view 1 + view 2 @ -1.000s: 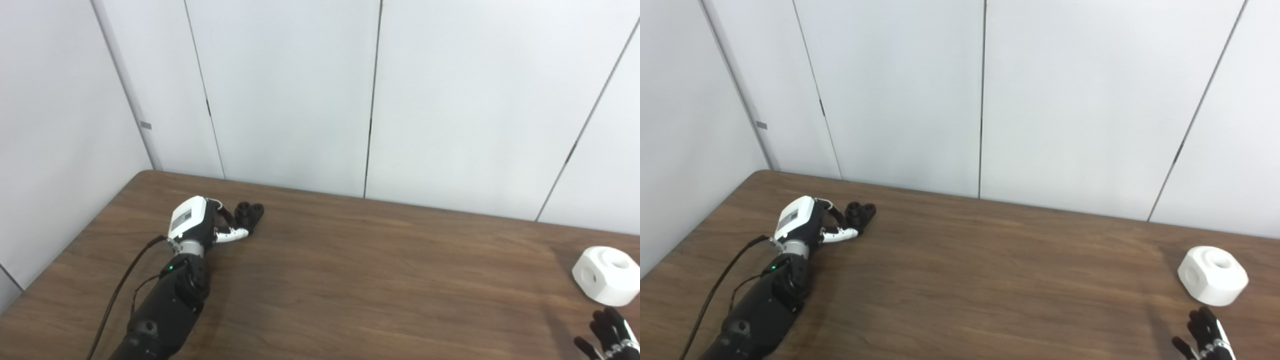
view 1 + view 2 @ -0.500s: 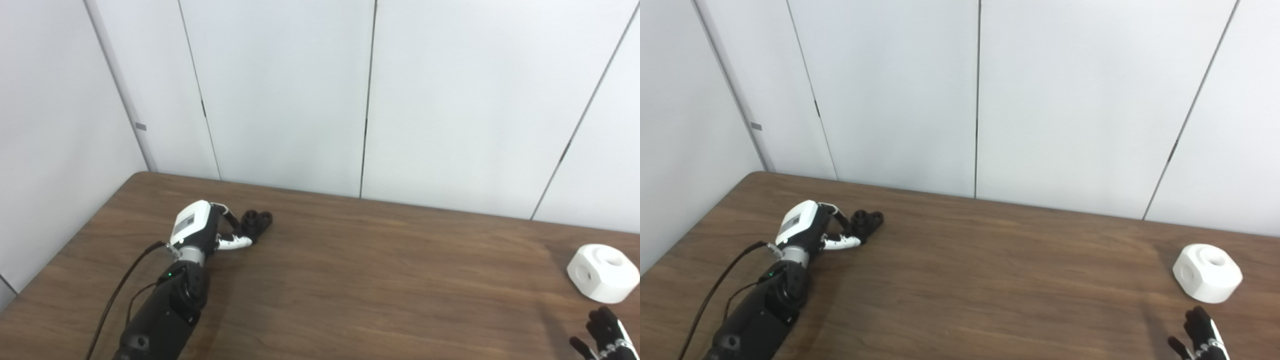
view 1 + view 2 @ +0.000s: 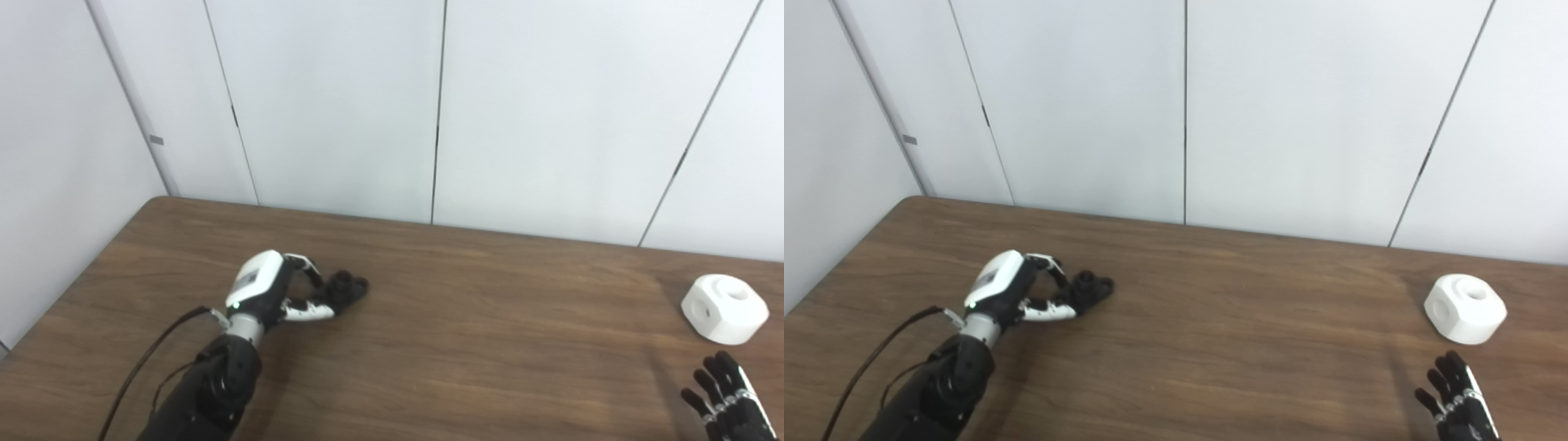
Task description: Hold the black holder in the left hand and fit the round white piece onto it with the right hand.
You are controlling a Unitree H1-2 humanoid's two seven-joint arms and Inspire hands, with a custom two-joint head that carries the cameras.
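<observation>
The small black holder (image 3: 346, 289) is pinched between the fingers and thumb of my left hand (image 3: 272, 293), low over the left part of the brown table (image 3: 465, 318). The round white piece (image 3: 724, 308), with a hole on top and one in its side, rests on the table at the far right. My right hand (image 3: 723, 397) is at the bottom right corner, just in front of the white piece and not touching it. Its fingers are spread and hold nothing.
White wall panels (image 3: 441, 110) stand right behind the table's far edge, and another wall runs along its left edge. A black cable (image 3: 141, 367) trails beside my left forearm.
My left hand has carried the black holder to the right and nearer to me. More of the right hand shows at the bottom edge. The camera has also shifted; the white piece stays put.
</observation>
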